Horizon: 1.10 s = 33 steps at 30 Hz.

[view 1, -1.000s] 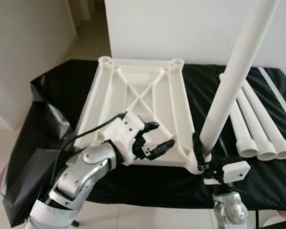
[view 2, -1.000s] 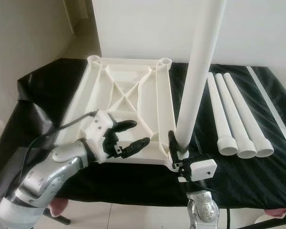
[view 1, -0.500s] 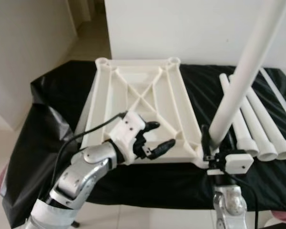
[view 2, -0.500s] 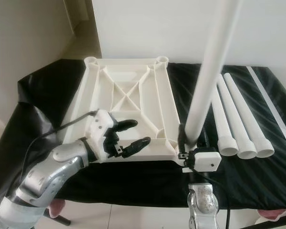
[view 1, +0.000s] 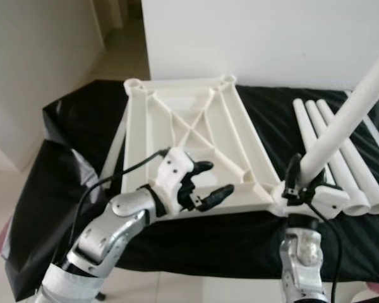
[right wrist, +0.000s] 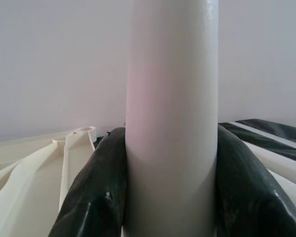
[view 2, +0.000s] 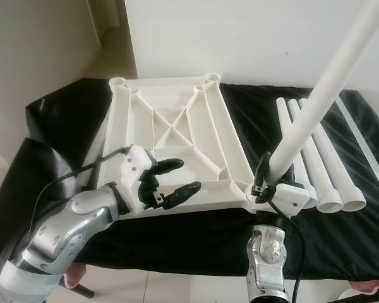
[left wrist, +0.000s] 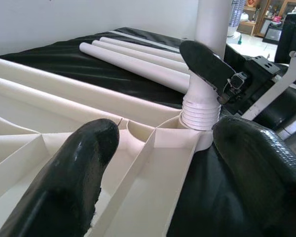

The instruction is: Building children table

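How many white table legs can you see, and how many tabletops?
Table legs lying on the black cloth: 3
Table leg held by the right end effector: 1
Upside-down tabletop: 1
Total: 5

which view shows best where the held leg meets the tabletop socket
The left wrist view: the leg's ribbed end sits in the corner socket, close up. The eye views show the joint small beside the right gripper. The right wrist view shows the shaft between its fingers.
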{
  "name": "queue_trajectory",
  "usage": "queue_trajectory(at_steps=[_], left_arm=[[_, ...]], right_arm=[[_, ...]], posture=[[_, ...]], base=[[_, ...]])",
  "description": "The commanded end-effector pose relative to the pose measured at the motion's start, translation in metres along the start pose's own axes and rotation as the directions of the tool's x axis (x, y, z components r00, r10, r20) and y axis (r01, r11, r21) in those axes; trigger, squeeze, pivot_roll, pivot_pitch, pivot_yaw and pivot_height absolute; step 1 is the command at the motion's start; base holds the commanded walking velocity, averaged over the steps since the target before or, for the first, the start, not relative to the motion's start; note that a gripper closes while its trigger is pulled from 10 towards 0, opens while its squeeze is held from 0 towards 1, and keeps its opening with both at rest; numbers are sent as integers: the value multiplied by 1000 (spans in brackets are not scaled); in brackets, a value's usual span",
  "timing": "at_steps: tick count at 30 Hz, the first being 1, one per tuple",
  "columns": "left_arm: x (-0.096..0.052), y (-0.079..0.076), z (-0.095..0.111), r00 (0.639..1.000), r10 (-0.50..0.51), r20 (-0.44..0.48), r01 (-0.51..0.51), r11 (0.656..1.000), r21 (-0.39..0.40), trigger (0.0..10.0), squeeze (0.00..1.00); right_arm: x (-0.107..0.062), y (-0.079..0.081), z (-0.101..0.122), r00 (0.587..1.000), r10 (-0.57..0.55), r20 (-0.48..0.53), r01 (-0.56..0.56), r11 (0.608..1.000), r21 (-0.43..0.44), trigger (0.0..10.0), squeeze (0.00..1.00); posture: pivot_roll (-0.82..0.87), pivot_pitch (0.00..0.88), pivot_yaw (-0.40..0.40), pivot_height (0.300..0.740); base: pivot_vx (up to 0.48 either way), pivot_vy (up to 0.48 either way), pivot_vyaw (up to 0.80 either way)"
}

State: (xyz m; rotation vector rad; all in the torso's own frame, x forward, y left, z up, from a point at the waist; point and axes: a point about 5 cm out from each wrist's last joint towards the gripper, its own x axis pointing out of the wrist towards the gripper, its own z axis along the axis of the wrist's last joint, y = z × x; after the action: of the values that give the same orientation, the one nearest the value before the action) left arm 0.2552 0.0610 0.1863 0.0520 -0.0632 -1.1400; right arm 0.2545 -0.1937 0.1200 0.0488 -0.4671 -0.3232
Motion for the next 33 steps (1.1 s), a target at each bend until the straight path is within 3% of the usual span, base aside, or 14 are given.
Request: queue_trajectory(at_steps=[1,6,8,10,15,22,26,33], left_arm=[[0,-5,1,996,-87,-3,87,996,2,10000,0],[0,-5,1,997,-81,-1,81,997,1,10000,0],[-1,-4,1,997,-71,2,71,997,1,10000,0],[-1,-4,1,998,-66,4,66,998,1,10000,0],[0,-3,1,998,-59,7,59,998,1,10000,0],[0,-2,3,998,-54,12,54,999,5,10000,0],[0,-3,2,998,-56,12,56,998,2,10000,0],[0,-1,3,998,-63,9,63,998,2,10000,0]], right_arm=[[-28,-26,-39,959,-107,-261,83,991,-100,10000,0],[-29,-21,-38,969,-38,-245,5,991,-134,10000,0],[-36,-13,-37,965,87,-246,-122,983,-134,10000,0],[-41,-14,-37,958,133,-254,-175,973,-149,10000,0],[-48,-30,-34,959,133,-251,-193,954,-229,10000,0],[-52,-31,-30,958,156,-241,-217,943,-251,10000,0],[-59,-37,-28,949,195,-248,-253,940,-230,10000,0],[-66,-39,-22,929,260,-262,-296,949,-106,10000,0]], posture=[[-24,74,44,740],[-22,75,41,740],[-22,78,36,740],[-23,79,34,740],[-31,82,31,740],[-29,84,28,740],[-38,87,39,740],[-42,88,46,740]], base=[[0,0,0],[0,0,0],[0,0,0],[0,0,0],[0,0,0],[0,0,0],[0,0,0],[0,0,0]])
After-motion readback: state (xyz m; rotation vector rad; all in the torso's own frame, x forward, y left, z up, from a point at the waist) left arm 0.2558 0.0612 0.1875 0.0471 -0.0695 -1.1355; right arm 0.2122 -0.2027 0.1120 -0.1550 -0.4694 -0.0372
